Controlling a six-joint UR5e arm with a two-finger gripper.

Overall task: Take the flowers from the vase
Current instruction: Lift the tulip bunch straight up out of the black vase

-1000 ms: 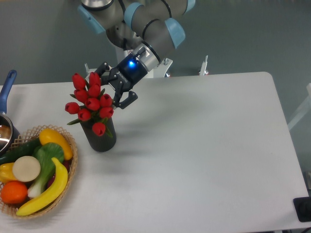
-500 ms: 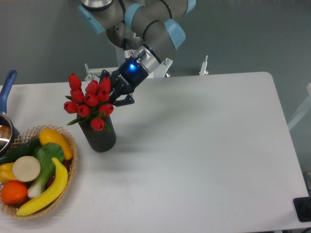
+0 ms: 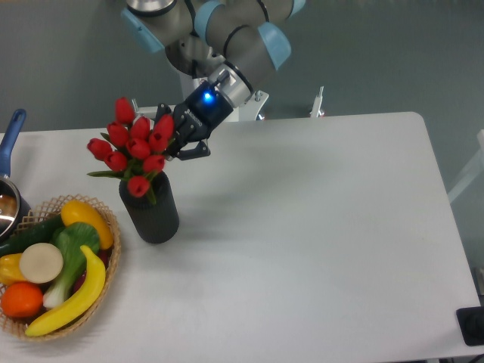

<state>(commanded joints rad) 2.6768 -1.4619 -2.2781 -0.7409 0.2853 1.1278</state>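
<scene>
The flowers (image 3: 130, 147), a bunch of red tulip buds with green leaves, stick up out of the dark ribbed vase (image 3: 150, 213) at the left of the white table. Their stems are hidden in the vase's mouth. My gripper (image 3: 172, 136) comes in from the upper right with a blue light on its wrist. Its fingers are closed on the right side of the bunch. The vase stands on the table and leans slightly to the left.
A woven basket (image 3: 106, 261) of fruit and vegetables, with a banana (image 3: 72, 299) and an orange (image 3: 21, 299), sits at the front left, close to the vase. A pot with a blue handle (image 3: 9, 144) is at the left edge. The table's front edge runs along the bottom.
The gripper went from open beside the bunch to closed on it. The bunch has since risen and shifted left, and the vase has shifted a little left with it.
</scene>
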